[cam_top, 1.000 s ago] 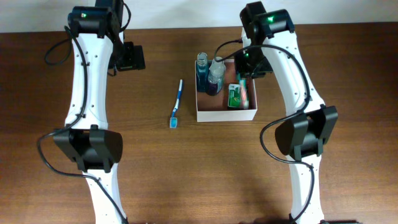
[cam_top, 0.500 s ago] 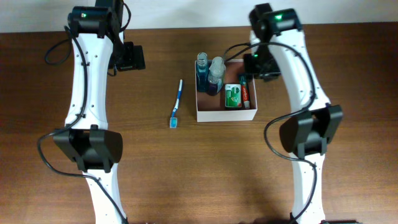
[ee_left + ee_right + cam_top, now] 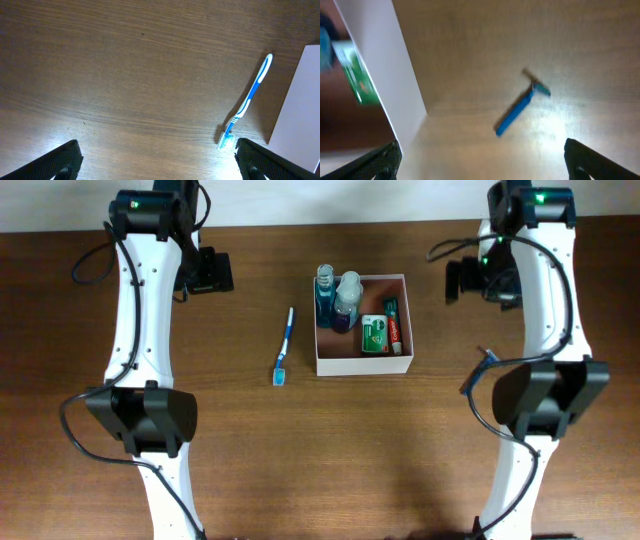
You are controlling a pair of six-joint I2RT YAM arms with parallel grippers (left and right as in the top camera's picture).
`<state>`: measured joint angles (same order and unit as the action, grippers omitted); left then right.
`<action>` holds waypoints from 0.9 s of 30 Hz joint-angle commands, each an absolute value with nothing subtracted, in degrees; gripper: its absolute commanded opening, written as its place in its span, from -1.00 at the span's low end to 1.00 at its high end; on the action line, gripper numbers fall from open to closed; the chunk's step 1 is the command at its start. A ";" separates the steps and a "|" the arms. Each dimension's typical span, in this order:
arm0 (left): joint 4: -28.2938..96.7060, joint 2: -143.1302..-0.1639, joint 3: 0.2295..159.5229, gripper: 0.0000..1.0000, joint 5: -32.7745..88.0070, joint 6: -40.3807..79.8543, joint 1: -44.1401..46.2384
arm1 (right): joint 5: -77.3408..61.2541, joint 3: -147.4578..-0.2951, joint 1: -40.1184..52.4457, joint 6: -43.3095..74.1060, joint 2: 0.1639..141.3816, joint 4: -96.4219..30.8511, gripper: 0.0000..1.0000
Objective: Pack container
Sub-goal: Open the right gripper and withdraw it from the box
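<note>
The container [image 3: 365,365], a white-walled box with a pinkish-brown inside, stands mid-table. It holds a blue bottle [image 3: 325,292], a clear bottle [image 3: 347,295], a green packet [image 3: 375,334] and a red-and-white tube [image 3: 395,327]. A blue toothbrush [image 3: 285,346] lies on the table left of the box, also in the left wrist view as the toothbrush [image 3: 248,100]. My left gripper [image 3: 210,273] hangs open and empty at the back left. My right gripper [image 3: 466,281] is open and empty to the right of the box, beside its wall [image 3: 395,65].
A small blue razor [image 3: 487,359] lies on the wood right of the box, near my right arm; the razor [image 3: 521,110] lies nearer me than the right fingers. The dark wooden table [image 3: 300,460] runs to a white wall at the back.
My right gripper opened, left the tube lying in the box, and drew away to the right. The left arm has not moved.
</note>
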<state>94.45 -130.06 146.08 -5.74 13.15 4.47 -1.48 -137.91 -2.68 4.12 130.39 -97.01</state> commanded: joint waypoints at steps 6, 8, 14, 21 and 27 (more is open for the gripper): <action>94.32 -129.62 145.86 0.99 -5.34 13.65 4.29 | 11.99 -121.75 -2.44 -0.01 125.25 -97.32 0.97; 94.32 -129.62 145.86 0.99 -5.34 13.65 4.29 | 13.15 -120.25 -2.44 -0.01 125.29 -97.03 0.98; 94.35 -129.62 145.86 0.99 -5.34 13.65 4.29 | 5.48 -120.16 -2.46 4.54 125.29 -94.04 0.97; 94.35 -129.62 145.86 0.99 -5.34 13.65 4.29 | -4.32 -119.83 -2.68 17.19 125.29 -87.55 0.97; 94.35 -129.62 145.86 0.99 -5.34 13.65 4.29 | -1.78 -118.04 -2.72 32.12 125.29 -85.25 0.97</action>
<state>94.45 -130.06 146.08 -5.74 13.15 4.47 -2.39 -119.00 -2.55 21.06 126.30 -85.03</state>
